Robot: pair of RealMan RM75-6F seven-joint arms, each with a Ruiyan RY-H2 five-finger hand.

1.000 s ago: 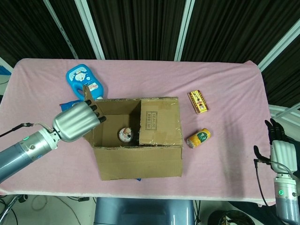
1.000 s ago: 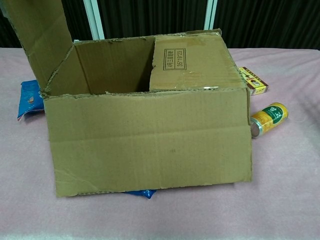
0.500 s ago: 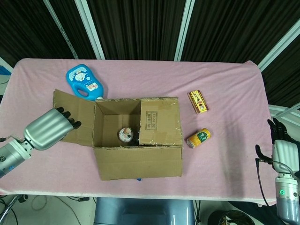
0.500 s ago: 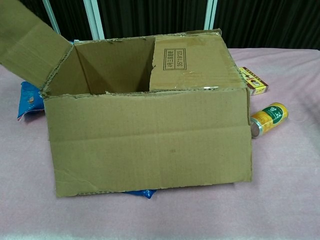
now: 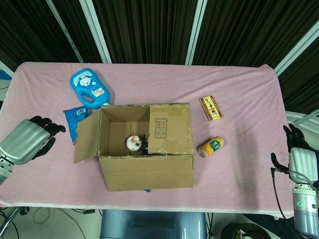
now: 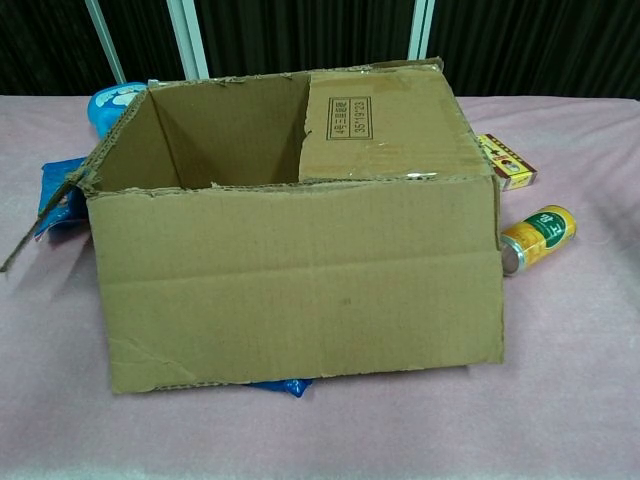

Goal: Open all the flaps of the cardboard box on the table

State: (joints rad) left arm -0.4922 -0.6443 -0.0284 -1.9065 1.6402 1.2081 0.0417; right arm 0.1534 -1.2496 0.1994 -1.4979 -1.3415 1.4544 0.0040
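A: Where's the cardboard box (image 5: 147,162)?
B: Mid-table on the pink cloth (image 5: 239,89), near the front edge. Left flap (image 5: 86,139) is folded out and hangs down-left; right flap (image 5: 170,128) lies flat over approx. the right half of the opening. In chest view the box front wall (image 6: 295,280) fills about a quarter of the frame.

A: Left hand?
B: Left hand (image 5: 29,140) is at the table's left edge, well apart from the left flap, not touching it. Fingers (image 5: 47,124) loosely curled, dark tips pointing toward the box, holding nothing. Only seen in head view.

A: Right hand?
B: Right hand (image 5: 297,152) is off the table's right side, low, well apart from everything. Fingers point up; holds nothing as far as I can see, but too small and partly cut to say how wide they spread.

A: Other stuff around?
B: Inside the box: a small round-topped container (image 5: 132,143) on the floor, w/ something dark just beside it under the right flap's edge, can't tell what. Blue bottle (image 5: 88,87) behind the box's left corner. Blue packet (image 5: 76,117) just beside the left flap, partly hidden by it. Small red-yellow box (image 5: 211,108) right of the carton. Yellow-green can (image 5: 211,147) on its side near the box's right wall, not touching. Bit of blue pokes out under the front bottom edge (image 6: 282,386).
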